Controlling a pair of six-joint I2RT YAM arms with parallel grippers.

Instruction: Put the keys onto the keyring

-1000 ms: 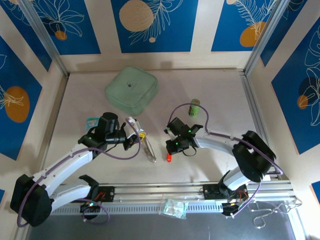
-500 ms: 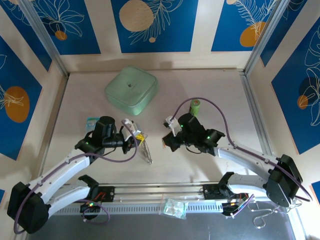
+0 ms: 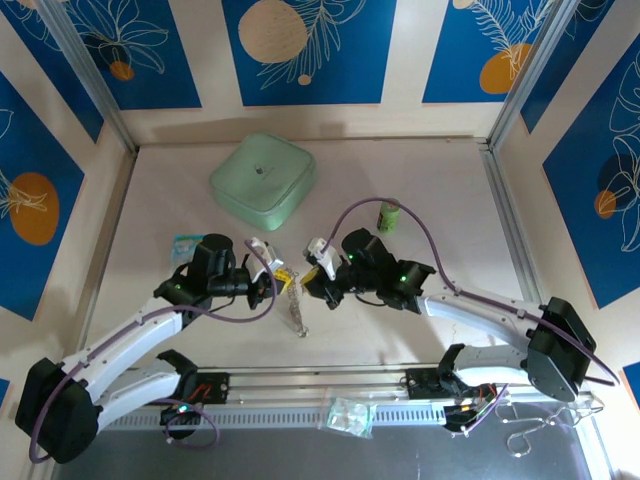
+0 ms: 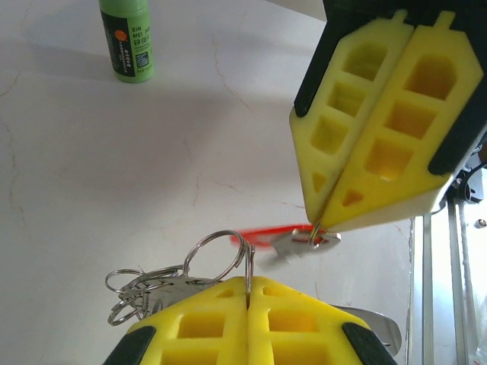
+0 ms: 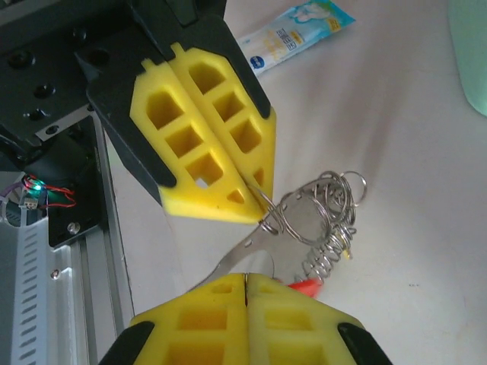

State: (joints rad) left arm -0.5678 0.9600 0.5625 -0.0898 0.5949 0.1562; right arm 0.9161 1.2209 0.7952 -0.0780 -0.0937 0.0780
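Pinching one wire ring of the keyring [image 5: 318, 207], the left gripper [image 4: 248, 285] has its yellow pads pressed flat together, the ring rising from the seam; the keyring's smaller rings trail in a tangle beside its tips; the right gripper [image 5: 246, 283] is likewise closed tight, nipping the metal part of the red-headed key [image 4: 300, 243] at its very tips; the two grippers face tip to tip, the key just beside the held ring, though whether they touch I cannot tell; all this sits on the arm-base side of the pale green lid [image 3: 263, 178], well apart from it; a green cylinder [image 3: 389, 214] sits right of the lid; a small blue-and-white packet [image 3: 185, 243] lies nearer the bases than the lid, to its left.
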